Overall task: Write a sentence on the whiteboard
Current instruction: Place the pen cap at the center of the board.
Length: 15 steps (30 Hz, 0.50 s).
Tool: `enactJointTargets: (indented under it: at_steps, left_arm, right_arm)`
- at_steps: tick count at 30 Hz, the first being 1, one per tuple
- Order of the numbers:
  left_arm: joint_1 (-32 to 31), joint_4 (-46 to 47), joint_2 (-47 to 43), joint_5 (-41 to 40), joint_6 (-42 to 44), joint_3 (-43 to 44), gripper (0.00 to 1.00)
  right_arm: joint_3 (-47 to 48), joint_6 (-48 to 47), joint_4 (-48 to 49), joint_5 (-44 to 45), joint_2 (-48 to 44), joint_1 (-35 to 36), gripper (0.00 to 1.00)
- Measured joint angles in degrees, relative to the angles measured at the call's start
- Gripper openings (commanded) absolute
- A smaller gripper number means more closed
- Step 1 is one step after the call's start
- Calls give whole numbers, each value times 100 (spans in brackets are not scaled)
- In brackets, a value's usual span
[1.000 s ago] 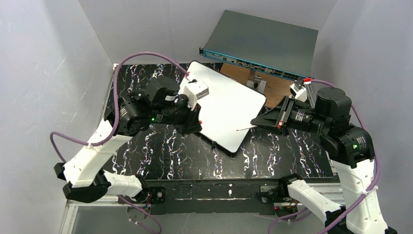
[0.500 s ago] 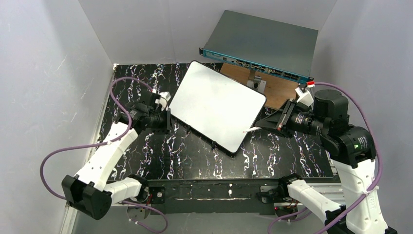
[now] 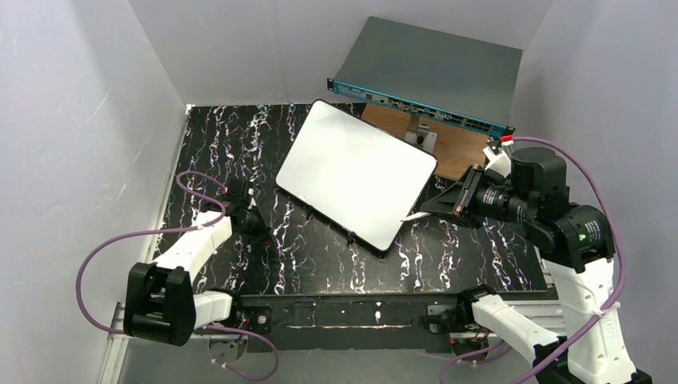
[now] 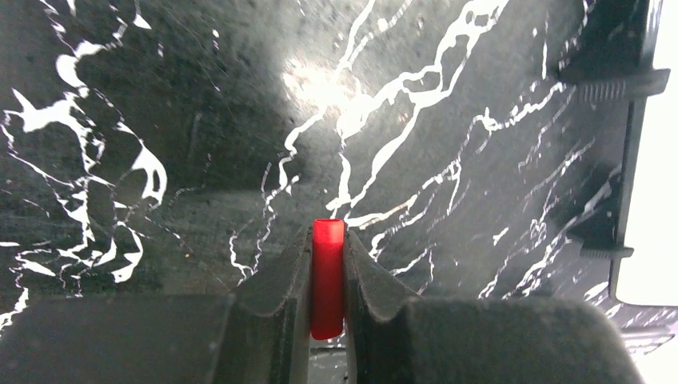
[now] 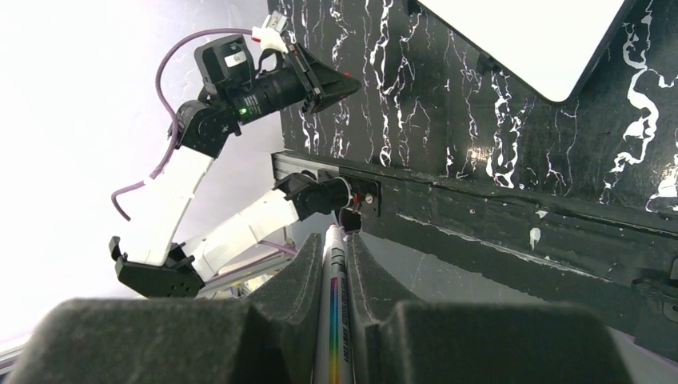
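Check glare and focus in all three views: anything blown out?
Top view: sharp, evenly lit, whiteboard not clipped. Left wrist: glare patch on the black table, whiteboard edge blown white, left pincer, shut on a red cap, soft. Right wrist: wall at left overexposed, right pincer and marker soft up close.

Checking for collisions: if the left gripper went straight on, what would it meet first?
Probably the black marbled tabletop, with its red marker cap leading; the whiteboard sits off to the side.

From high behind, we look down on the whole tabletop (image 3: 320, 248). Our left wrist camera sits close over it; our right wrist camera looks across it. All three catch the whiteboard (image 3: 356, 176).
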Motion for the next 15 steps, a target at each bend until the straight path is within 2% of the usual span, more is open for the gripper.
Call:
enactJointTargets:
  at_steps: [3,5,7,9,12,15]
  left_arm:
    - [96,184,125,-142,-94,-46,19]
    - [131,245,195,-236,-122,-50,30]
    - [166,302,236,-326,-131,-57,57]
    - [192,323,240,-400,-125,-72,73]
    - [201,321,240,-483,-144,-74,82]
    - [201,293,214,-581,-186,-74,85]
  right_arm:
    - [0,-33,-17,0,57,0,1]
    - [0,-50,-17,2,79,0,1]
    - [0,-74,-17,9,79,0,1]
    - [0,-94,-17,24,76,0,1]
    - [-2,-136,-17,48,50,0,1]
    - [-13,-160,-20,72,24,0,1]
